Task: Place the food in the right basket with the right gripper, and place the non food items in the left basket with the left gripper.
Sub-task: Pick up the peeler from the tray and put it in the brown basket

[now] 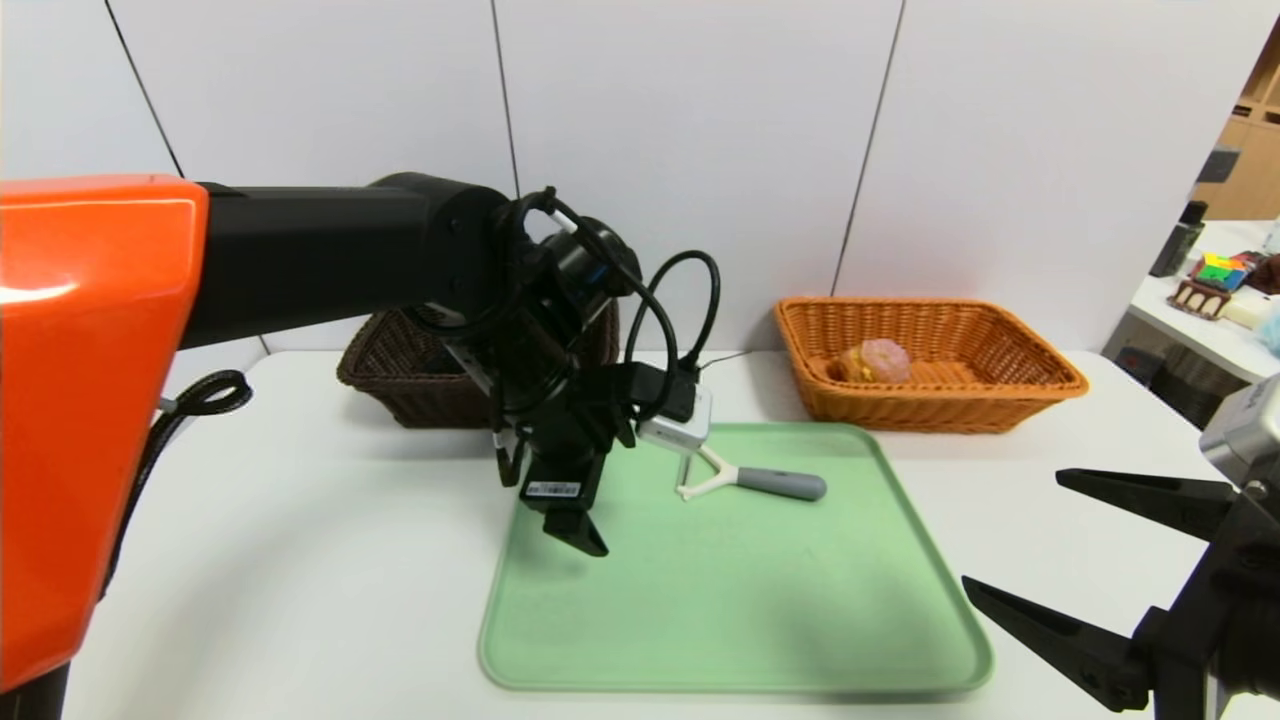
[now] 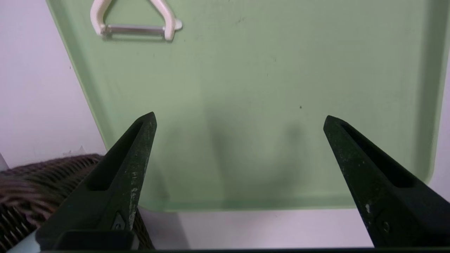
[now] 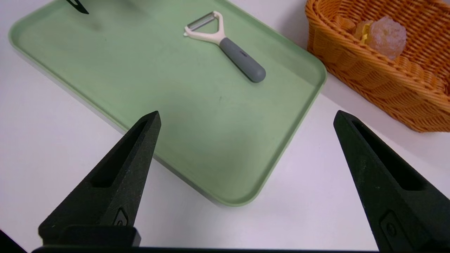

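My left gripper [image 2: 239, 119] hangs spread and empty over the flat green plastic tray [image 1: 760, 610], near the white Y-head grey-handled peeler [image 1: 745, 480]; right gripper [image 1: 1040, 545] parked, spread.

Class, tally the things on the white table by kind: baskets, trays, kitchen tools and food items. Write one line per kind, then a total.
Baskets: 2, the dark brown basket and the orange basket
Trays: 1, the green tray
Kitchen tools: 1, the peeler
Food items: 1, the bun, inside the orange basket
Total: 5
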Controlling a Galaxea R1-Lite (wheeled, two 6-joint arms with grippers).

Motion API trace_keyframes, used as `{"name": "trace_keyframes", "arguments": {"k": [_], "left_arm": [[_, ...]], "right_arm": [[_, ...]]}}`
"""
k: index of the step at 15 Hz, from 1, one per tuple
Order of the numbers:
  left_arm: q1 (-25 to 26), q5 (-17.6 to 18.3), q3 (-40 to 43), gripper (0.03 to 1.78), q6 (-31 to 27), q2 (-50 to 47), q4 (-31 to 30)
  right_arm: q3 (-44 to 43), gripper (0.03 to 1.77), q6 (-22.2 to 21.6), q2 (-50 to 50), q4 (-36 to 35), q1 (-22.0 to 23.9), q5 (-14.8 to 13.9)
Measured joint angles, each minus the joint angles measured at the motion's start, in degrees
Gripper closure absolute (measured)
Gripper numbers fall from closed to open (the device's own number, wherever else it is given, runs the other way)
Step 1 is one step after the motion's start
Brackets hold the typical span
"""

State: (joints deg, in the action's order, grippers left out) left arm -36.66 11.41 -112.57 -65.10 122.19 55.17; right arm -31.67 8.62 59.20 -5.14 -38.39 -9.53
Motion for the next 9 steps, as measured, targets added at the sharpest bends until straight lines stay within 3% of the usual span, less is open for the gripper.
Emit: {"name": "trace_keyframes", "arguments": {"k": [6,9], "left_arm": [[-1.66,0.3,-1.27,0.12,-2.38,3.12,-4.0],[-2.97,4.1,-1.57,0.12,-2.43,4.5,-10.06]], "right_arm": [[0.52,0.11,0.89,-0.11,-0.06,0.05,-0.2],[0.43,0.11,0.89,-0.11,-0.04,0.09,-0.24]]}}
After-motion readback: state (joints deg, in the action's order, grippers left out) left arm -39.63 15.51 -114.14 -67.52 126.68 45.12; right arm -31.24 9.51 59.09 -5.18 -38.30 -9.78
